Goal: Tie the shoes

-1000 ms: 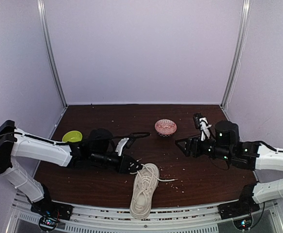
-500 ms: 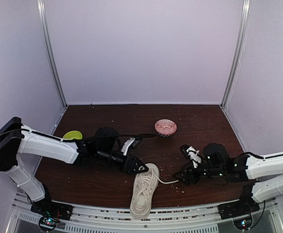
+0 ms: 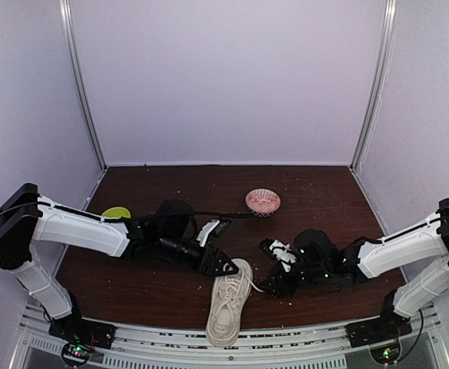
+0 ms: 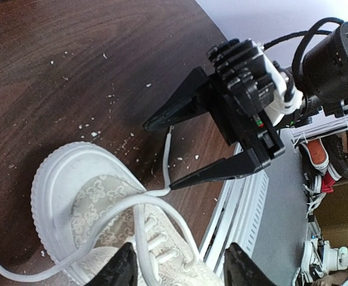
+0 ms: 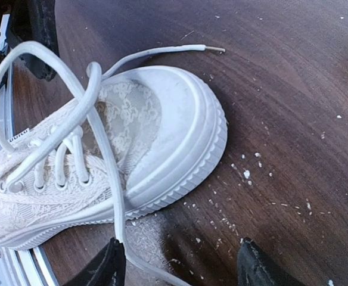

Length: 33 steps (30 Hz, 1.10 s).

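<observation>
Movement on the right side: the right pincer (image 3: 273, 278) has moved in closer and dropped low over the counter (image 3: 209, 181). It now sits just off the toe of the sneaker (image 3: 228, 304), fingers spread wide, with the loose lace end (image 4: 168, 146) lying on the wood between them, not yet pinched. The left pincer (image 3: 224, 267) has crept a little closer too and hangs at the toe's other side. It is also spread, with a strand of lace crossing under its gap and nothing gripped. By the look of it, both are lined up for a grab at the laces. The knot itself is not begun, since the laces lie slack across the tongue. The sneaker's heel points away from both pincers, toward the near rail. Beyond the right pincer and well apart from it, a pink bowl (image 3: 263, 201) shows only its patterned inside. A green bowl (image 3: 117, 212) peeks out behind the left arm (image 3: 78, 231), half hidden, so its contents cannot be told.
</observation>
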Motion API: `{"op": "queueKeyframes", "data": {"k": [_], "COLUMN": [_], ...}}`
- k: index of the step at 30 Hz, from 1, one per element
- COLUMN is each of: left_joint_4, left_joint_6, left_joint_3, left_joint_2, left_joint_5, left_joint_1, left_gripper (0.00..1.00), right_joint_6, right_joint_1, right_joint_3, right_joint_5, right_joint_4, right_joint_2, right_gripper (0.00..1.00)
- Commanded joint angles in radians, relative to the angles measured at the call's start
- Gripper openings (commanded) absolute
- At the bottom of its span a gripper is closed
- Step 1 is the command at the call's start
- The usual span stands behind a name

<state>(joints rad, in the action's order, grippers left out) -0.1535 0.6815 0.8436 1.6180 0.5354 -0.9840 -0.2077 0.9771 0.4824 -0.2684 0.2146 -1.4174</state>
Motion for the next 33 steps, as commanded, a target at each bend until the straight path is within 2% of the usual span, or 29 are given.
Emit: {"op": "queueKeyframes", "data": {"k": [1,15,24,28,29,30,32,33], "left_joint_4": [0.002,0.007,-0.016,-0.018,-0.023,-0.027,-0.036,-0.043], "left_joint_6": [-0.02,-0.004,0.013,0.016,0.017,0.017,0.017,0.017], "left_joint_3": [0.022,-0.003,-0.023,-0.029,-0.032,-0.037,-0.047,-0.054], "left_joint_2": [0.004,-0.029,-0.044,-0.052,-0.058,-0.062,-0.073,-0.078], "left_joint_5": [-0.009,-0.065,-0.067,-0.07,-0.073,-0.076,-0.086,-0.091], "left_joint_1": [-0.005,-0.005,-0.005,-0.005,-0.005,-0.005,-0.005,-0.005], "left_gripper": [0.5,0.25,0.11,0.1,0.09,0.08,0.07,0.06], "right_joint_6": [0.03,-0.006,0.011,0.012,0.01,0.007,0.001,-0.005], "right_joint_1": [0.014,0.016,0.078,0.095,0.095,0.095,0.095,0.096], "right_joint_3": [0.025,-0.013,0.035,0.054,0.051,0.046,0.035,0.029], "right_joint_5": [-0.046,-0.069,-0.072,-0.05,-0.041,-0.035,-0.037,-0.038], "right_joint_4": [0.041,0.009,0.021,0.026,0.032,0.039,0.048,0.049], "right_joint_2": [-0.037,0.071,-0.06,-0.12,-0.125,-0.125,-0.108,-0.092], "right_gripper": [0.64,0.62,0.52,0.5,0.47,0.38,0.13,0.05]}}
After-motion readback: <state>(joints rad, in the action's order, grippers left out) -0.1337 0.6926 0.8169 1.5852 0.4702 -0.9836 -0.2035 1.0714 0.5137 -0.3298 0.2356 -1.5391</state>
